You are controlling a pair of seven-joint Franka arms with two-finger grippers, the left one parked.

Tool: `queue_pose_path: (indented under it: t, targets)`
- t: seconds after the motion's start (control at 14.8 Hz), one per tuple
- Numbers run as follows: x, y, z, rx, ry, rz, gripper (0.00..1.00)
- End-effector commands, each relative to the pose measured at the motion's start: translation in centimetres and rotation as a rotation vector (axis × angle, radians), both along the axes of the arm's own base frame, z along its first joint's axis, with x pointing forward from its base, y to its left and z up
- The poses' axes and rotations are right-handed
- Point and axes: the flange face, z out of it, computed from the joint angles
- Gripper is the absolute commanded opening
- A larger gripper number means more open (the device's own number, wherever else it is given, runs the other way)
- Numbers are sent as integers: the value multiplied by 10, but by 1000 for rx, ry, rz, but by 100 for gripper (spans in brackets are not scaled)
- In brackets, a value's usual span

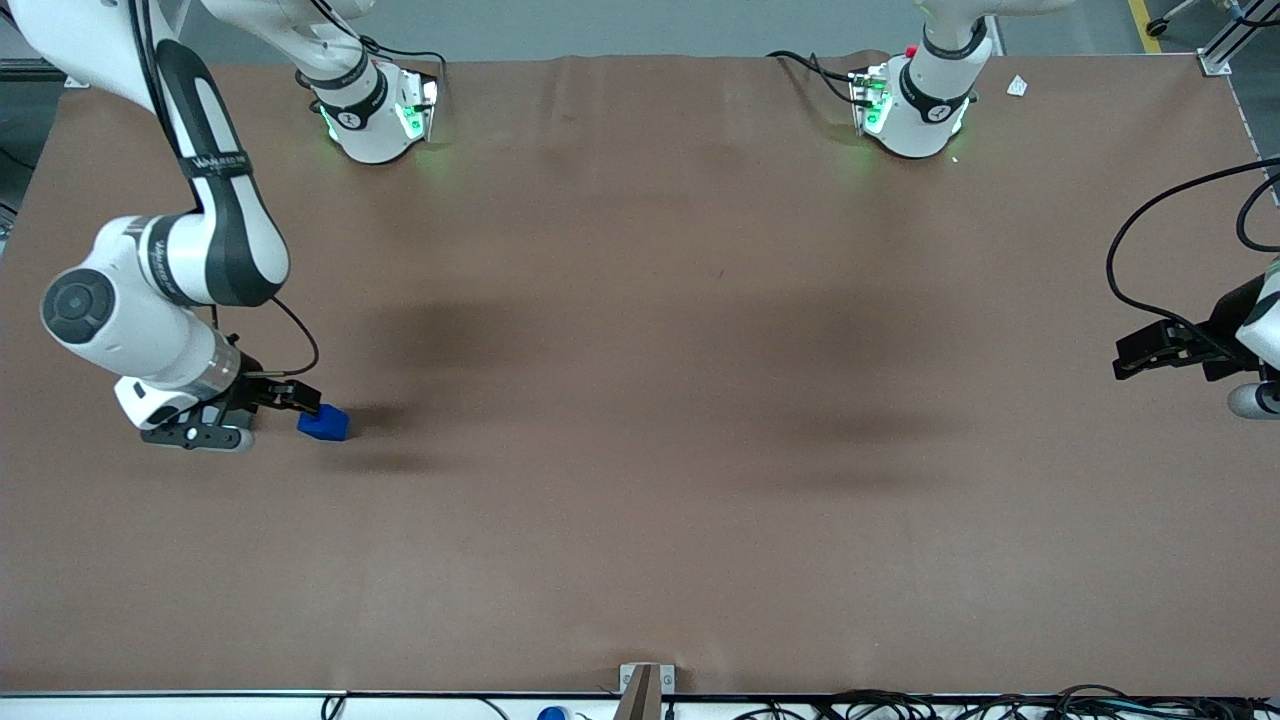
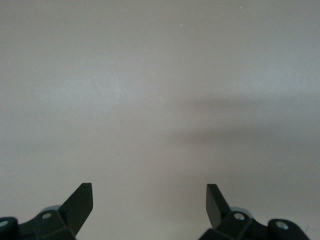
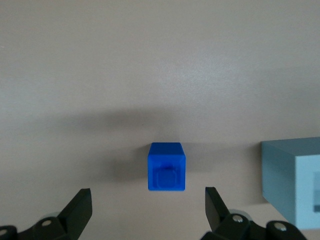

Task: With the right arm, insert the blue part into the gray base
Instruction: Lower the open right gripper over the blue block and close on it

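The blue part (image 1: 323, 423) lies on the brown table toward the working arm's end. In the right wrist view the blue part (image 3: 166, 166) shows a square raised stub on the face turned to the camera. My right gripper (image 1: 293, 397) hangs low just beside the part. Its fingers are open and empty, and the part sits a little ahead of the gap between the fingertips (image 3: 148, 205), touching neither. The gray base (image 3: 295, 182) stands on the table close beside the blue part, cut off by the picture's edge. In the front view the arm's hand hides it.
The brown table cover (image 1: 640, 420) fills most of the view. Two arm bases (image 1: 380, 115) (image 1: 915, 110) stand along the edge farthest from the front camera. The parked arm's gripper (image 1: 1160, 350) hangs at its end. Cables (image 1: 900, 705) lie along the nearest edge.
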Motion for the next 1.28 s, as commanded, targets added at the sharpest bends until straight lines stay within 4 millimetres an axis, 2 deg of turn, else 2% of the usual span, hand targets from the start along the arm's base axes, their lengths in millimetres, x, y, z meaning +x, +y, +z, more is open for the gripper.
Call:
queue_pose_path:
  t: [0.0, 0.13, 0.54, 0.88, 1.21]
  targets:
    - [1, 3, -26, 2, -8, -4, 100]
    - [1, 2, -42, 0, -8, -5, 100]
    - [0, 0, -72, -5, 12, 14, 100]
    - [-4, -6, -80, -6, 29, 52, 99]
    - [-4, -7, -81, -6, 30, 52, 89]
